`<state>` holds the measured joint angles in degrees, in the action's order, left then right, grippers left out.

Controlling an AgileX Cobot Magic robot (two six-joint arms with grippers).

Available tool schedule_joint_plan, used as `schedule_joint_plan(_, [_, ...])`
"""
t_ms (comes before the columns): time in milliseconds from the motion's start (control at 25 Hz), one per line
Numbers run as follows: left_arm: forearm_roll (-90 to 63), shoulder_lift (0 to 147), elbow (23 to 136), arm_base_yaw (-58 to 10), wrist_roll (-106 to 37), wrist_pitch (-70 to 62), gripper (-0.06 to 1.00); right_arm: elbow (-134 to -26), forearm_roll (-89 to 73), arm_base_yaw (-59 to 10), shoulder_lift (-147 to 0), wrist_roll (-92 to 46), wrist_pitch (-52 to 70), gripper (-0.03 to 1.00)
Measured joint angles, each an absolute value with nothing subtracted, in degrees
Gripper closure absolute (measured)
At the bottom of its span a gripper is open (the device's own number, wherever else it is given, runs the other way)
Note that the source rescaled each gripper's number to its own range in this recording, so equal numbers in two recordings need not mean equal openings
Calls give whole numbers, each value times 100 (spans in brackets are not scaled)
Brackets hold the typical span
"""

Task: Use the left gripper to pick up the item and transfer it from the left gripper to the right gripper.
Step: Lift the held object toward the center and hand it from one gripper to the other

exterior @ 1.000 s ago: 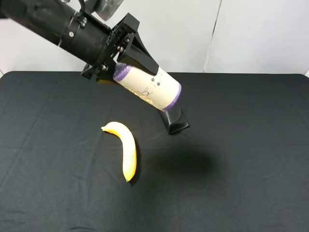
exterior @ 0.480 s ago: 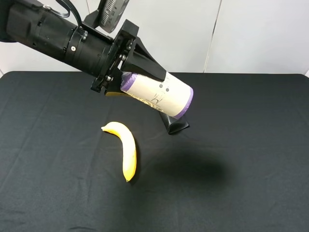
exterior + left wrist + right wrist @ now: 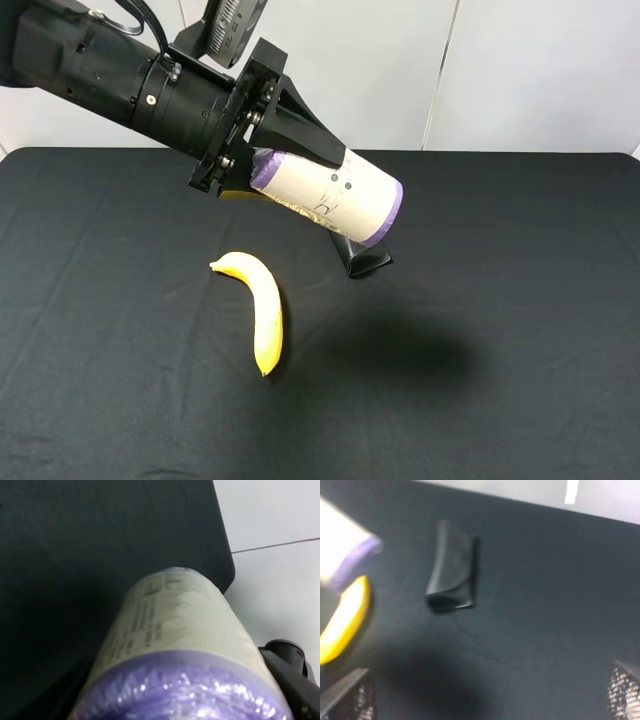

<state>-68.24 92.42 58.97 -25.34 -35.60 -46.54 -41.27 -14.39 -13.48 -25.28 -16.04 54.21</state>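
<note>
The item, an off-white canister with purple rims, hangs tilted in the air above the black table. My left gripper is shut on its purple end, with its free end pointing right and down. The left wrist view shows the item from close up, with one black finger beside it. My right gripper does not show in the high view. Its wrist view is blurred; the two fingertips sit far apart with nothing between them. That view catches the item's free end at the edge.
A yellow banana lies on the table left of centre and also shows in the right wrist view. A black glossy wedge-shaped case lies just below the item's free end and shows in the right wrist view.
The left arm moved the item to the right and a little lower over the first half second. Since then it has barely moved. The banana and the case have not moved.
</note>
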Motion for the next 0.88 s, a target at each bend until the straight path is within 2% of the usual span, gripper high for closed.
schedule_joint_plan(400, [-6824, 9242, 5897, -2534, -3560, -4731, 93, -4605, -1325, -3352, -4142, -2334, 4757, -3])
schedule_joint_plan(880, [-6824, 9242, 5897, -2534, -3560, -4778, 93, -5183, -1192, -4735, -5938, -2980, 3818, -3])
